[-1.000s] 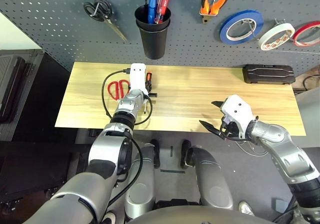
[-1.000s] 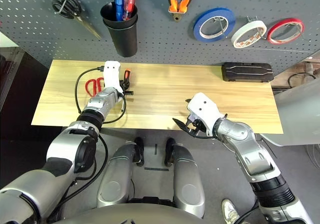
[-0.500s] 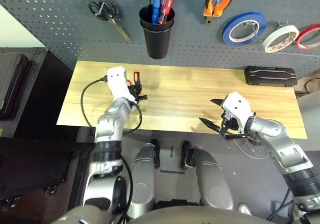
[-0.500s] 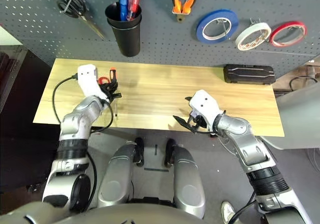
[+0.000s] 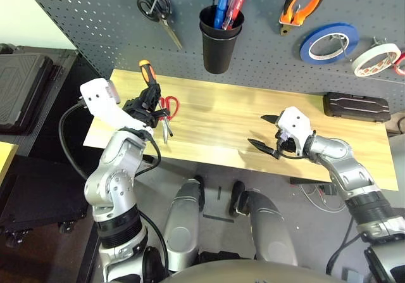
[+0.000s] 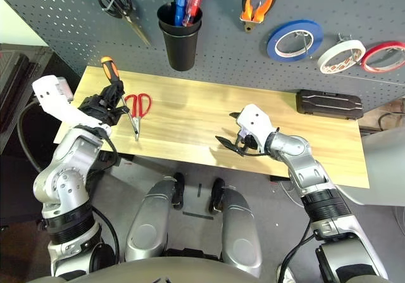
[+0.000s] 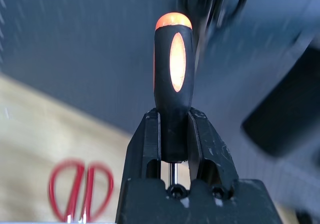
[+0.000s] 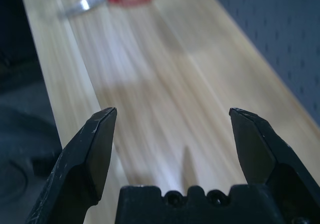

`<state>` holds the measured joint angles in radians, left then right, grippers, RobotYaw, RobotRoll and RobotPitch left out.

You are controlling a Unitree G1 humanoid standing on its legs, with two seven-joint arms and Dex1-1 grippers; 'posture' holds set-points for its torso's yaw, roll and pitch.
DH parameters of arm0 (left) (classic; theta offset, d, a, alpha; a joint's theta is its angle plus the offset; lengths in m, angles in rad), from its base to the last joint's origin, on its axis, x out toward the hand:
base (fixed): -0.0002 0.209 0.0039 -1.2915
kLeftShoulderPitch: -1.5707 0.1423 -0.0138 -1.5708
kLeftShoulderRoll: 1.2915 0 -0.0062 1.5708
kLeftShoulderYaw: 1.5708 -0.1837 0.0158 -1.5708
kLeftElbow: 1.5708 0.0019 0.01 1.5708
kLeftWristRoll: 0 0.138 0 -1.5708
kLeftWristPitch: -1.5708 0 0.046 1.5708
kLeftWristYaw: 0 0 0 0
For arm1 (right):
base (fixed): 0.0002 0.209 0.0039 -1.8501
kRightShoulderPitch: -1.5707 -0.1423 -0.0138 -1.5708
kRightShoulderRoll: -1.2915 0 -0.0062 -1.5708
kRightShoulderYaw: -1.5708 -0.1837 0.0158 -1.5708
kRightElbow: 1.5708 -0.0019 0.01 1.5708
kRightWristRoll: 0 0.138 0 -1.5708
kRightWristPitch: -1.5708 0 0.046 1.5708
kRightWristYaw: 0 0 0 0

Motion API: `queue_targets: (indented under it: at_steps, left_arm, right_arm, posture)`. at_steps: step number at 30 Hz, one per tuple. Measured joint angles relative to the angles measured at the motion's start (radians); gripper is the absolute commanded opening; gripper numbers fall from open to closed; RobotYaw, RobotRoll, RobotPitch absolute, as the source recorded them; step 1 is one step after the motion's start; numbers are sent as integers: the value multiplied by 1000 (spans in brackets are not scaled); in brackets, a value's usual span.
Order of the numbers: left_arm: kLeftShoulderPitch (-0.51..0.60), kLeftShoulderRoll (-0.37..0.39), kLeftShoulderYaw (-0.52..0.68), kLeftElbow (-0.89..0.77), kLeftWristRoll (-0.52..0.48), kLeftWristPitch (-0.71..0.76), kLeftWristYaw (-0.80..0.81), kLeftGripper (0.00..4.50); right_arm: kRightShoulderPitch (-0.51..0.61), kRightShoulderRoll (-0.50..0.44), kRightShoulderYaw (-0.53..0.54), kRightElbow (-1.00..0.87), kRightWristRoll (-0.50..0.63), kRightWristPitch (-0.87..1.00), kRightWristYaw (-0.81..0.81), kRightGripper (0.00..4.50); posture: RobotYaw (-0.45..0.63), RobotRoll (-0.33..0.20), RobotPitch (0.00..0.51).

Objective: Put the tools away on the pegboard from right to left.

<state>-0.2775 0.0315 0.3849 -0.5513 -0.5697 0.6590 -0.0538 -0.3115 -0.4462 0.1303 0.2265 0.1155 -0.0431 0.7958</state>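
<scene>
My left gripper [image 5: 150, 99] is shut on the slim screwdriver [image 5: 146, 75], held above the table's left end with its black-and-orange handle [image 7: 170, 78] pointing up toward the pegboard [image 5: 95, 30]. Just right of it, the red-handled scissors [image 5: 168, 107] lie flat on the wooden table [image 5: 215, 121]. My right gripper [image 5: 264, 133] hovers open and empty over the table's front middle; its fingers [image 8: 95, 149] stand wide apart. On the pegboard hang the orange-and-black pliers [image 5: 304, 1] and the cream-white tape roll [image 5: 377, 57]. A black cup [image 5: 219, 39] holds other screwdrivers.
Black-handled scissors [image 5: 158, 9] hang at the pegboard's upper left. A blue tape roll [image 5: 326, 42] hangs between the pliers and the cream roll. A black case [image 5: 354, 106] lies at the table's back right. A dark cabinet [image 5: 25, 80] stands left of the table.
My left gripper has lifted the screwdriver off the table and drawn it up and left, uncovering the red scissors. The right gripper has stayed open. The camera has shifted.
</scene>
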Motion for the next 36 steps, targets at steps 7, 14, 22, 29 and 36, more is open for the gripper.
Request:
queue_targets:
  at_steps: [7,14,22,29,36]
  left_arm:
    - [-71,37,-12,-31,-21,-43,36,560]
    - [-175,68,-43,-61,-44,-48,73,560]
    - [-302,107,-43,-17,-62,-58,84,560]
    - [-411,108,-55,84,-54,-114,84,560]
    - [-510,88,-96,214,-27,-218,71,560]
  right_arm:
    - [19,18,-103,-41,99,-61,0,4500]
    - [99,-23,-186,-281,217,13,-4,4500]
    - [109,-67,-254,-462,355,193,-27,4500]
    - [91,-113,-303,-543,444,326,-61,4500]
    - [94,-118,-334,-572,482,392,-104,4500]
  posture:
    - [295,0,238]
    - [249,0,241]
    - [182,0,238]
    - [131,0,230]
    - [98,0,226]
